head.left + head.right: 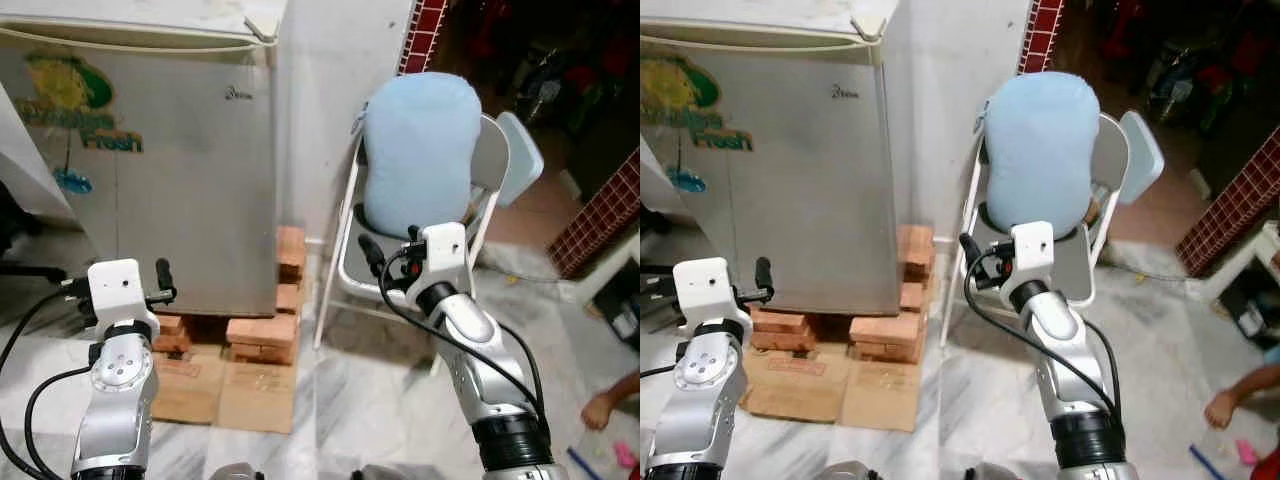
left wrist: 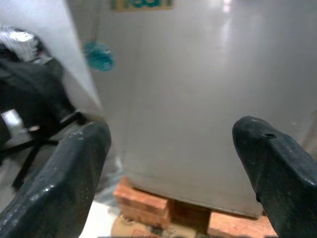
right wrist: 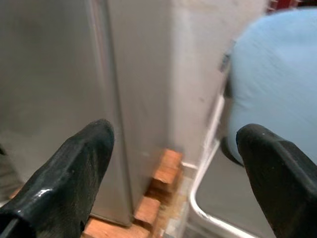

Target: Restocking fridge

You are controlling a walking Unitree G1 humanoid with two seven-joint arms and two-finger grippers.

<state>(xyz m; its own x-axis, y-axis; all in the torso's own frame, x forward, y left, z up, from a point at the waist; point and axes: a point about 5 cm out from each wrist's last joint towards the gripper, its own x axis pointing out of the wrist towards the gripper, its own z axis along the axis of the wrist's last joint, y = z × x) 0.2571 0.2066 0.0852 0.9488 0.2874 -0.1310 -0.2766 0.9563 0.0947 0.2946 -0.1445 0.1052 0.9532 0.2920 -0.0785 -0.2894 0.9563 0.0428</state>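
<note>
A small silver fridge (image 1: 170, 170) with a "Fresh" sticker stands ahead on the left, its door closed. My left gripper (image 2: 171, 131) is held low in front of the fridge's lower left part, open with nothing between its fingers (image 1: 163, 272). My right gripper (image 3: 176, 134) is raised between the fridge's right side and a chair, also open and holding nothing. One of its black fingers (image 1: 370, 250) shows in front of the chair seat.
The fridge rests on stacked bricks (image 1: 262, 335) over flattened cardboard (image 1: 235, 395). A white folding chair (image 1: 490, 160) carrying a light blue cushion (image 1: 420, 150) stands just right of it. A person's foot (image 1: 600, 408) is on the floor at lower right. A black chair base (image 1: 20, 262) sits at far left.
</note>
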